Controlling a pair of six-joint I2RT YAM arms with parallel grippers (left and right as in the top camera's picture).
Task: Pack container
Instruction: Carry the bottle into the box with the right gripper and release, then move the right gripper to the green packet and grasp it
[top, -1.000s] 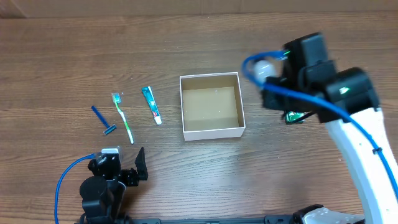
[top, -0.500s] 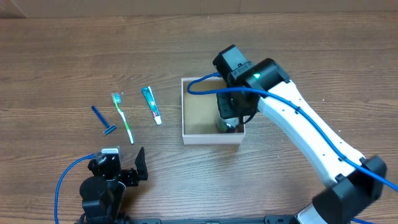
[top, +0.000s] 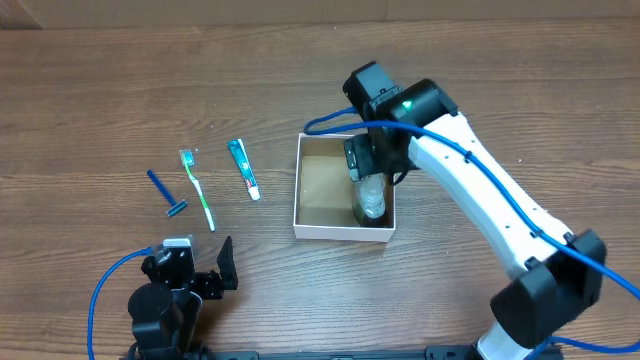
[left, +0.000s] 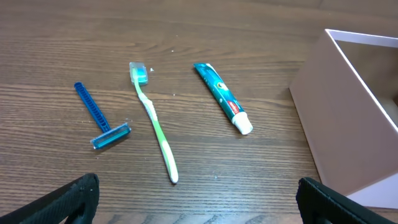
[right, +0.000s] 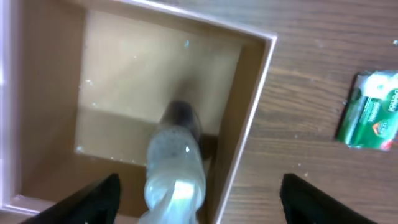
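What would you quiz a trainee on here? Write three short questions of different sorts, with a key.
1. True or false: the box is empty.
2. Which thing lies closest to the box's left side? A razor, B toothbrush, C toothpaste.
3. Name what lies inside the box.
Key: 1 false; 2 C; 3 a clear bottle, in the corner under the right arm.
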